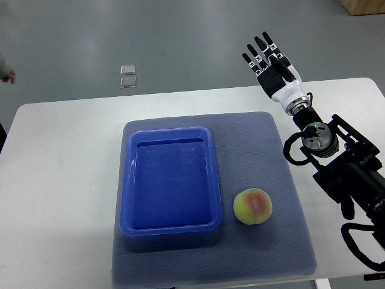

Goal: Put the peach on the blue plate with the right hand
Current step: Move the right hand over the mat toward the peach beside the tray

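Top view: a white table (60,180) carries a grey-blue mat (289,198). On the left half of the mat sits the blue plate (126,180), a rectangular tray with raised walls and nothing inside it. The peach (252,206) lies on the mat just beside the plate's right wall, near its lower right corner, apart from the plate and not touched by any hand.

The right hand (269,63) is raised past the far edge of the table, at the upper right, well apart from the peach. Its black fingers (258,51) are extended and slightly spread, pointing away from the robot; it holds nothing. The white wrist and black forearm run down to the right edge of the picture.

On the grey floor beyond the table lie two small clear square items (128,76), possibly lids; detail is too fine to confirm. A person's hand (7,74) shows at the left edge.
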Action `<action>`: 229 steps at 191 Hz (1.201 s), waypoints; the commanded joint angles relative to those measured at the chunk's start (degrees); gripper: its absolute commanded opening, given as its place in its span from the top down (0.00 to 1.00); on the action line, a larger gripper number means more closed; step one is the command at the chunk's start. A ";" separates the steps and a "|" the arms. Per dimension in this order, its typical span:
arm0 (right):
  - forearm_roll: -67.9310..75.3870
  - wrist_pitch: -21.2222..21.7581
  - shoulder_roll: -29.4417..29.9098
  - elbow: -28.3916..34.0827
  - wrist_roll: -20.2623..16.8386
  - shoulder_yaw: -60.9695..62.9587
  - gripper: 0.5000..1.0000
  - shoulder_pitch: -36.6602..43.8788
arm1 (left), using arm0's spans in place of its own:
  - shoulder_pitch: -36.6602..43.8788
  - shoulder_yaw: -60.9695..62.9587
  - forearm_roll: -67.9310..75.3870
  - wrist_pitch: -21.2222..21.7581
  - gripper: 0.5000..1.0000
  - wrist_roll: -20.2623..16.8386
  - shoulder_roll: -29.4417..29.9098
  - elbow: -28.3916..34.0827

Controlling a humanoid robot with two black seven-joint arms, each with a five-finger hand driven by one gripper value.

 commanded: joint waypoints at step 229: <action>-37.41 15.32 -40.78 40.25 -14.85 -81.11 0.14 59.31 | -0.65 0.07 0.70 -0.07 0.00 0.10 0.00 -3.25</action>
